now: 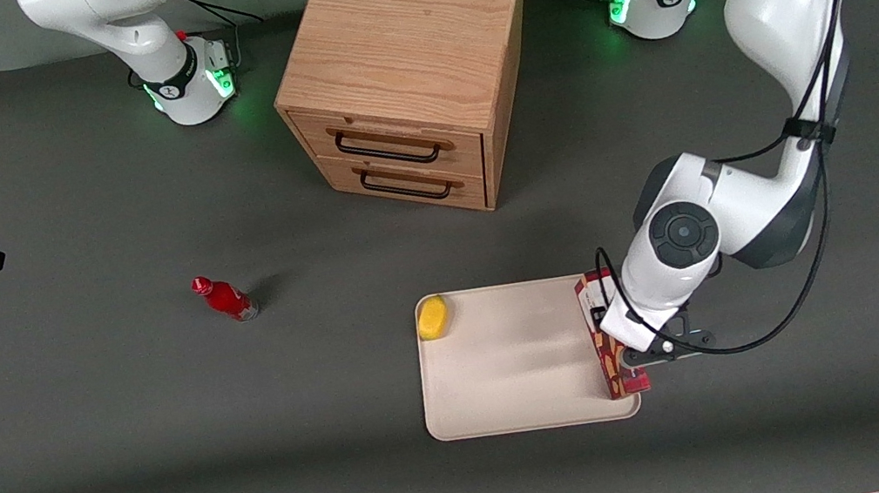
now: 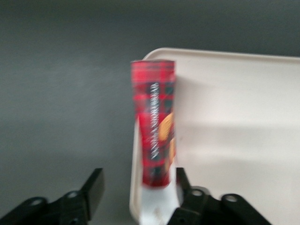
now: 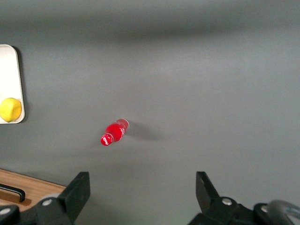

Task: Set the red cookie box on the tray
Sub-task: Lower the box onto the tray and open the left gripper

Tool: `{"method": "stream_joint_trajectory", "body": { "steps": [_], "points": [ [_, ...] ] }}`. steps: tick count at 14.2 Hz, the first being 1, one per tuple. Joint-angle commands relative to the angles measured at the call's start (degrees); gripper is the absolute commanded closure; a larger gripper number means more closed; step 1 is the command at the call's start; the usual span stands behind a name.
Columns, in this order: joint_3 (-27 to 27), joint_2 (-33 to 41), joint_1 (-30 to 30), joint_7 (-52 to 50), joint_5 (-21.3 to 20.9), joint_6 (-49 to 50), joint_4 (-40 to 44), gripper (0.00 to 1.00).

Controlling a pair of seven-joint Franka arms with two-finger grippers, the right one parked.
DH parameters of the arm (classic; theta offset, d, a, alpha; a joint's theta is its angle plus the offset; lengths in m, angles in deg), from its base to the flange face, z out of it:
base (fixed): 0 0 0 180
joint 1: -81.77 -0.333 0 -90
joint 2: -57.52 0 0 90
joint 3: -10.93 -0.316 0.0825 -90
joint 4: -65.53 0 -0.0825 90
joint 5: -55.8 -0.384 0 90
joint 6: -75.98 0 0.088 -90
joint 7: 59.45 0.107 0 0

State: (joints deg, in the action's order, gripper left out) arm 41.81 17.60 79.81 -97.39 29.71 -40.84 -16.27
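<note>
The claw (image 2: 136, 190) gapes wide — holding nothing — directly above the red cookie box (image 2: 154, 124), which lies along the tray (image 2: 234, 117) edge.

One red cookie box (image 1: 612, 343), one tray (image 1: 510, 359), one lemon (image 1: 432, 317), one red bottle (image 1: 226, 299), one two-drawer cabinet (image 1: 402, 67), two grippers (image 2: 138, 194).

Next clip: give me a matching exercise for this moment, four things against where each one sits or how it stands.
Things:
1. red cookie box
2. lemon
3. small red bottle
4. hand

Places or states:
A. lying on the bare table, toward the parked arm's end
B. open, fingers either side of the carton's end
C. in the tray's corner nearest the cabinet
D. along the tray's edge at the working arm's end

Pairs: 1-D, 2-C, 3-A, 4-B
</note>
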Motion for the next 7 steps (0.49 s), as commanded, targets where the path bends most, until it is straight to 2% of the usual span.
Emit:
{"method": "stream_joint_trajectory", "body": {
  "steps": [1,3,4,7],
  "points": [
    [-2.0,10.8,-1.5,13.0,9.7,11.5,-1.1,0.0],
    [-9.8,18.7,-1.6,27.0,19.5,20.2,-0.9,0.0],
    [-13.7,22.2,-1.6,33.2,22.5,24.5,-1.4,0.0],
    [-21.5,31.8,-1.7,46.7,24.9,35.5,-3.9,0.0]
  ]
}}
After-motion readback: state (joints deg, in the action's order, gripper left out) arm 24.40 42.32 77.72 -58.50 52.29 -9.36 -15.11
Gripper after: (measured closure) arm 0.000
